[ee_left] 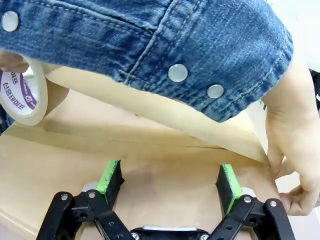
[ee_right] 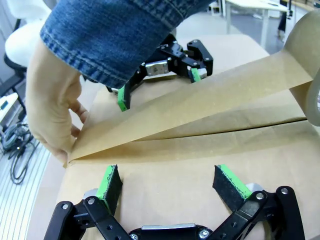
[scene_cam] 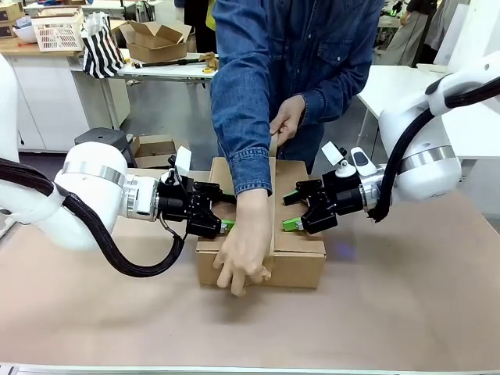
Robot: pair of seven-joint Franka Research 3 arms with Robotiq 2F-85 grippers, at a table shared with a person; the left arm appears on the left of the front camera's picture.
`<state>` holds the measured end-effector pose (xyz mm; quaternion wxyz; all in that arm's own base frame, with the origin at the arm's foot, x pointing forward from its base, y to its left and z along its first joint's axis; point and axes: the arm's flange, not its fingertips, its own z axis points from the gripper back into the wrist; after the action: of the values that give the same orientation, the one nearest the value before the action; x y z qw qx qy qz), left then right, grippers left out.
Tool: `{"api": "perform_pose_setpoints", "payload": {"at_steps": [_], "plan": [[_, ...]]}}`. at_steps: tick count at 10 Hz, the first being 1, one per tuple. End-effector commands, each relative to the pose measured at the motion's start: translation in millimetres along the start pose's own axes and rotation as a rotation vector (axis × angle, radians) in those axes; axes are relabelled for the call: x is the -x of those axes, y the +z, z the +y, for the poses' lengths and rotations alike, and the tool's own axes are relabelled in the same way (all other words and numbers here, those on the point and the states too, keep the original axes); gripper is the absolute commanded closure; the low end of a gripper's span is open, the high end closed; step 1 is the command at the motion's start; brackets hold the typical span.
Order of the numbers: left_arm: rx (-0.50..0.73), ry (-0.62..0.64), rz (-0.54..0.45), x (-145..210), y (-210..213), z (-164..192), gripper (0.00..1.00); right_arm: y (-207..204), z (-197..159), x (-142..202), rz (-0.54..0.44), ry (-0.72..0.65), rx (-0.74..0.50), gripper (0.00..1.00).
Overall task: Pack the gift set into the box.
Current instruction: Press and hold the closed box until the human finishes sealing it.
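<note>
**Person tapes the closed box while both robot hands rest on its flaps**

Front view: the box (scene_cam: 297, 262) sits at the middle of the brown worktop (scene_cam: 406, 305), flaps folded shut. A person in a denim shirt leans over it from the top of the frame. One of the person's hands (scene_cam: 244, 254) presses down on the near edge of the box at lower centre, the other (scene_cam: 287, 121) is raised above the far edge, and a strip of brown tape (scene_cam: 273, 187) runs between them along the middle seam. The left robot hand (scene_cam: 226, 225) comes in from the left of the frame and the right robot hand (scene_cam: 291, 211) from the right. Each lies over the box top on its own side of the tape, jaws spread, grasping nothing.

Left wrist view: the left robot hand (ee_left: 170, 181) shows at the bottom of the frame, green pads (ee_left: 109, 176) wide apart over the flat cardboard flap (ee_left: 165, 195). The denim sleeve (ee_left: 165, 45) fills the top, and a tape roll (ee_left: 25, 95) with a purple inner label sits at the upper left.

Right wrist view: the right robot hand (ee_right: 167, 181) is at the bottom, released, its pads over the box top (ee_right: 175, 192). The tape strip (ee_right: 200, 107) slants from the upper right down to the person's fingers (ee_right: 57, 135) at the left, which pin its end on the box edge. The left robot hand (ee_right: 157, 82) lies beyond the tape, upper centre, also spread
</note>
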<state>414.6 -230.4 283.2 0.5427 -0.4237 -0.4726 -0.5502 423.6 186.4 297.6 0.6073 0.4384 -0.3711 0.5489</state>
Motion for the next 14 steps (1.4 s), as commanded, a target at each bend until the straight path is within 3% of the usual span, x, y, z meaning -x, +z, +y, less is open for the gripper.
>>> {"api": "perform_pose_setpoints", "payload": {"at_steps": [1,14], "plan": [[0.0,0.0,0.002,1.8,0.0,-0.7,0.0,-0.8,0.1,2.1,0.004,-0.005,0.001,0.0],[0.0,0.0,0.002,1.8,0.0,-0.7,0.0,-0.8,0.1,2.1,0.004,-0.005,0.001,0.0]]}}
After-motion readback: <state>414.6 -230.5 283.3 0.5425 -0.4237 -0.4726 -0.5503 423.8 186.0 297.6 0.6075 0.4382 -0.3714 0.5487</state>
